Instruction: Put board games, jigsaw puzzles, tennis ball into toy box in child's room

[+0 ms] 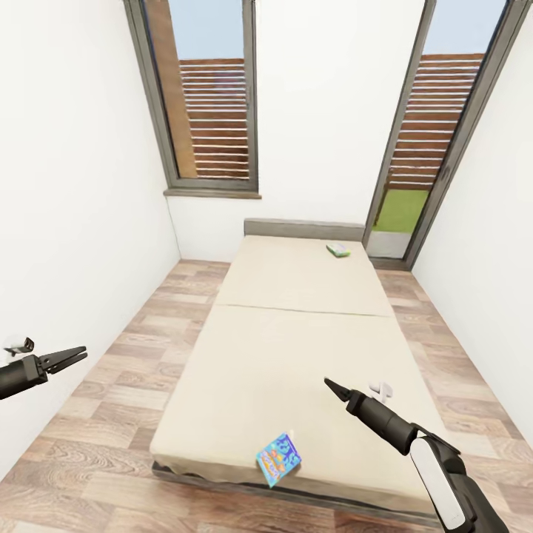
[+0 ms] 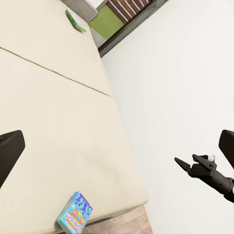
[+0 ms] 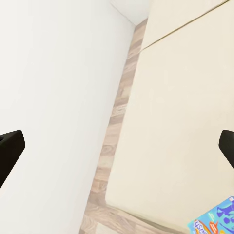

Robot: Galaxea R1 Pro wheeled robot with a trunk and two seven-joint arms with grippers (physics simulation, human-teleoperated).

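Left to right across the head view: the left gripper hangs at 9 o'clock over the wood floor beside the bed, its fingers parted in an open V and holding nothing. The right gripper sits at about 5 o'clock above the foot of the mattress, also spread open and empty; in the left wrist view it shows two fingers spread apart. Each wrist camera, too, frames its own fingers far apart at the picture edges, so both stand open.

2 board games lie on the bed. The blue board game rests at 6 o'clock on the very foot edge of the mattress, one corner tilted up off it; it also appears in the left wrist view and the right wrist view. The green board game lies flat at 1 o'clock near the headboard.

The step in hand looks like fetching the near box. The right gripper is closest. It should stay wide, come down over the raised edge and close across the box's thin side. Pushing could tip it off the bed onto the floor.
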